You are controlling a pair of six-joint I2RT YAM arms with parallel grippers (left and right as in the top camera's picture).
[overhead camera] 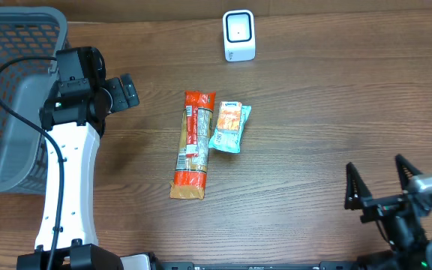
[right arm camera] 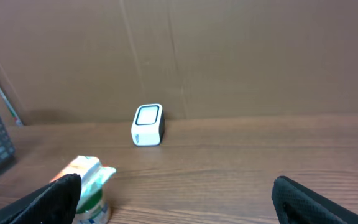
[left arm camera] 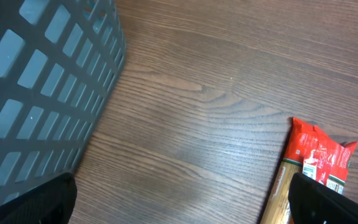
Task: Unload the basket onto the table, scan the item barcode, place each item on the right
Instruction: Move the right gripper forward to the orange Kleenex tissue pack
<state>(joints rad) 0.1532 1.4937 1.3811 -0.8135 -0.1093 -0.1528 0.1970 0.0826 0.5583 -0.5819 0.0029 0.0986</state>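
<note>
- The left gripper (overhead camera: 126, 91) hangs beside the basket (overhead camera: 21, 22) at the left of the table (overhead camera: 313, 112). Its jaws are spread wide and it holds nothing.
- The right gripper (overhead camera: 379, 184) sits at the near right, also spread and empty, facing the far side of the table.
- Two items lie in the middle of the table: a long red packet (overhead camera: 193, 146), and a small teal packet (overhead camera: 227, 126) lying against the far part of its right edge.
- The scanner (overhead camera: 239, 35) stands on the far side, well apart from both items, with its window turned toward the near side.
- Nothing is picked up yet, so the step in hand looks like choosing an item and reaching for it. The right wrist view has the teal packet in sight, which suggests that arm and that packet.
- To do it well, the arm should come down over the teal packet's middle with the jaws across its narrow width, so the packet does not droop or swing.
- It should avoid the edge where the red packet lies, or that one may be dragged along.
- Only the red packet's barcode can be made out in these views. The printed label should be kept clear of the fingers and later turned to face the scanner's window.
</note>
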